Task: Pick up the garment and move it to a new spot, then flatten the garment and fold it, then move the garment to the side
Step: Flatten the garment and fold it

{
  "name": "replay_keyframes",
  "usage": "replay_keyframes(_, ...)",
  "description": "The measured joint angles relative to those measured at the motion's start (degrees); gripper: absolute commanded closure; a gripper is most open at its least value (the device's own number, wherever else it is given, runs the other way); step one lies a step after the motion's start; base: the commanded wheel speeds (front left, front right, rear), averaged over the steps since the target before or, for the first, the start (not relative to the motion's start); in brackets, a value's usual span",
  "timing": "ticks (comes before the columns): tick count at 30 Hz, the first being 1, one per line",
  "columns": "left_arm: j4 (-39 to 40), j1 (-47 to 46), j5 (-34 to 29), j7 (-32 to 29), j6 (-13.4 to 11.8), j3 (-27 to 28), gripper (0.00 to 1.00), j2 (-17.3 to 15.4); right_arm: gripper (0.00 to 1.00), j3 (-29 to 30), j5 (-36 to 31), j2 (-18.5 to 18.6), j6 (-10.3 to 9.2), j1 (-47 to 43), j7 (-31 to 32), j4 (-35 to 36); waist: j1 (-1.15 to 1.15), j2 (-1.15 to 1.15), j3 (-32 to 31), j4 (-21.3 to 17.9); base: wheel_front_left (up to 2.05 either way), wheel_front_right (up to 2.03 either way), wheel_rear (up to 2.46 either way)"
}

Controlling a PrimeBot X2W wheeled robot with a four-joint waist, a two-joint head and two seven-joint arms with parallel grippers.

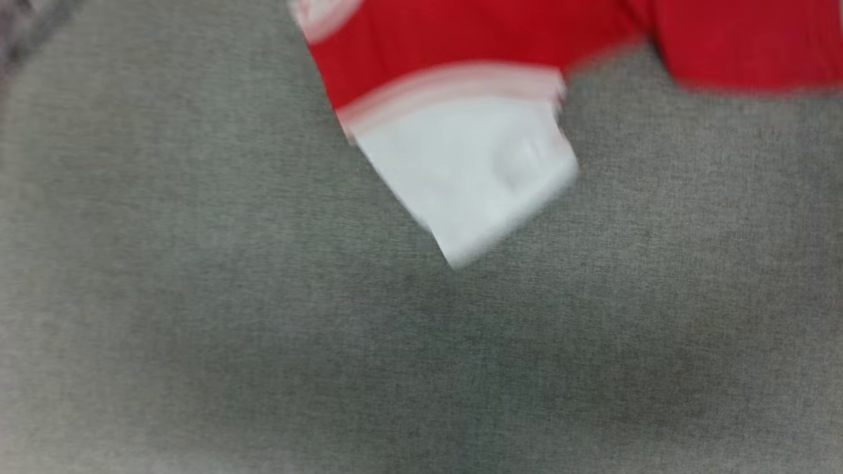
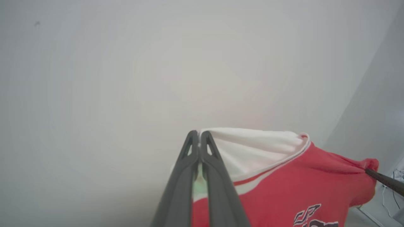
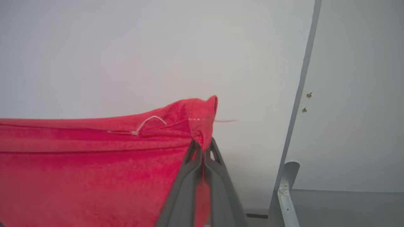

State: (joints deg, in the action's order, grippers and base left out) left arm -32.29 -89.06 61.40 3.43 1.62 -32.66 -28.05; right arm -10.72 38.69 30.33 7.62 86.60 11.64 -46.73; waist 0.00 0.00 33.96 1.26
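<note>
Fingers of the left gripper (image 2: 199,133) pinch the white sleeve of the garment (image 2: 284,186); those of the right gripper (image 3: 203,142) clamp a red corner. Over the table (image 1: 197,296) it hangs blurred, its body cut off.

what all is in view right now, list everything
garment: one, red with a white sleeve and striped trim, over the grey surface, held at two spots
grey surface: one, grey fabric, below the garment
wall: one, white, behind the garment
metal bracket: one, grey, low right in the right wrist view
left gripper: one, dark, shut on the garment's white sleeve edge
right gripper: one, dark, shut on a red corner of the garment
</note>
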Motion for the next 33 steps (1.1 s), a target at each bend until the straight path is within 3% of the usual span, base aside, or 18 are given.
replay_keyframes(4,-7.6,-9.7,-1.8,5.5,1.1,1.8,1.00,2.1,1.00,1.3,-1.7,-1.8,0.11,6.1,-4.0,-2.4,0.00,0.00,1.9,-1.4,0.00,0.00,0.00)
replay_keyframes(8,-11.1,-16.3,-2.6,9.5,4.0,3.4,1.00,3.5,1.00,1.5,-3.1,-2.4,0.16,10.3,-7.2,-3.7,0.00,0.00,2.6,-2.9,0.00,0.00,0.00)
replay_keyframes(15,-13.2,-16.5,-1.1,11.2,5.8,4.5,1.00,5.4,1.00,-2.8,-1.0,-1.8,0.15,9.6,-7.3,-3.8,0.00,0.00,2.0,-3.0,0.00,0.00,0.00)
replay_keyframes(20,-7.9,-5.4,4.0,11.3,5.9,2.5,1.00,5.8,1.00,-8.7,3.7,0.8,-0.03,0.6,-7.1,0.9,0.00,0.00,1.1,-2.5,0.00,0.00,0.00)
replay_keyframes(25,1.5,9.6,5.6,11.5,5.9,0.4,1.00,2.6,1.00,-13.8,9.8,5.7,-0.08,-10.5,-7.1,8.9,0.00,0.00,-0.6,-2.0,0.00,0.00,0.00)
replay_keyframes(33,16.0,36.4,-2.3,11.5,5.9,9.7,1.00,3.6,1.00,-17.7,18.8,14.9,-0.08,-31.3,-6.0,24.4,0.00,0.00,-4.8,-1.2,0.00,0.00,0.00)
